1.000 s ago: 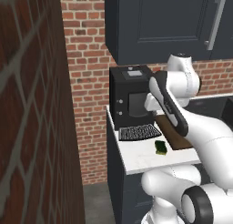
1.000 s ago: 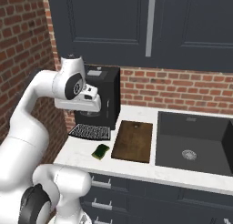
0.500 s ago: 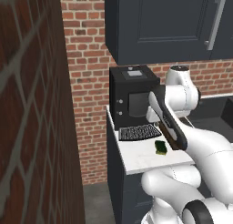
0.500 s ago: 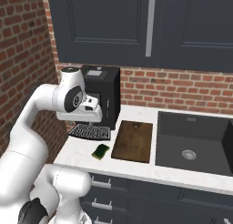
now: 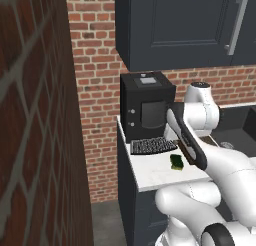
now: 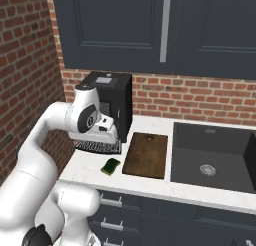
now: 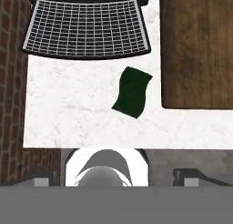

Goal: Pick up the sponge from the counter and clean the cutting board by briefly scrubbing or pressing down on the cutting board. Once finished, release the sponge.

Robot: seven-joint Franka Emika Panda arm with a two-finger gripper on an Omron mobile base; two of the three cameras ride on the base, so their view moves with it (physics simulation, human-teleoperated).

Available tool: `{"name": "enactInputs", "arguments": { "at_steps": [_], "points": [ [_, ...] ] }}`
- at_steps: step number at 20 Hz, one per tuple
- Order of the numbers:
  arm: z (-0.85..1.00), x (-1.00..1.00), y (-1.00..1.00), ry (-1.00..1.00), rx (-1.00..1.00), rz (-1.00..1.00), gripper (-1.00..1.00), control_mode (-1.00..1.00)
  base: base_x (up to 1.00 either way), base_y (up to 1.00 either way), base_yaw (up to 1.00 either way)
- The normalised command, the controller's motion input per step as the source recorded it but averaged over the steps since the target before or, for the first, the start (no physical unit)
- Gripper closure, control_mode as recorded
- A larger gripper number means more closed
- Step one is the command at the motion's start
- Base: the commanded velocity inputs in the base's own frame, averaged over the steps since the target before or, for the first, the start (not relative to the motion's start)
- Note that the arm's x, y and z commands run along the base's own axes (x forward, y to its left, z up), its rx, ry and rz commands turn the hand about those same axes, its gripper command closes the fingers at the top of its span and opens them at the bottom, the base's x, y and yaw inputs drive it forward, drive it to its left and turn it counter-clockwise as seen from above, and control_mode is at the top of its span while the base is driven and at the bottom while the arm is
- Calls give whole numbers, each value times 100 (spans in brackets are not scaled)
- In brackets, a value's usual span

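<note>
Gripper [image 7: 116, 175] hovers above the counter [image 7: 73, 114], jaws spread wide, holding nothing; the green sponge [image 7: 132, 92] lies below on white marble, just beside the cutting board [image 7: 198, 45]; beyond, a black grid tray [image 7: 86, 29] fronts the coffee machine [image 6: 107, 90].

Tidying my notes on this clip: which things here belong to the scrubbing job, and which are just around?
Job: sponge, cutting board, counter, open gripper above the sponge.
Just around: coffee machine, its grid tray, sink, cabinets.
</note>
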Motion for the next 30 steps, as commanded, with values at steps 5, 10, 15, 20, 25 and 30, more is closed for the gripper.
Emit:
{"name": "enactInputs", "arguments": {
  "at_steps": [5, 10, 15, 20, 25, 30],
  "points": [
    [-45, 0, -36, 0, 14, -10, -100, -100, 0, 0, 0],
    [-46, 1, -9, 2, 3, -9, -100, -100, 0, 0, 0],
    [-45, 16, 0, 7, -2, -7, -100, -100, 0, 0, 0],
    [-32, 29, 0, 11, -1, 0, -100, -100, 0, 0, 0],
    [-20, 46, 0, 16, 0, 0, -100, -100, 0, 0, 0],
    [-10, 41, 0, 13, -3, 0, -100, -100, 0, 0, 0]
  ]
}}
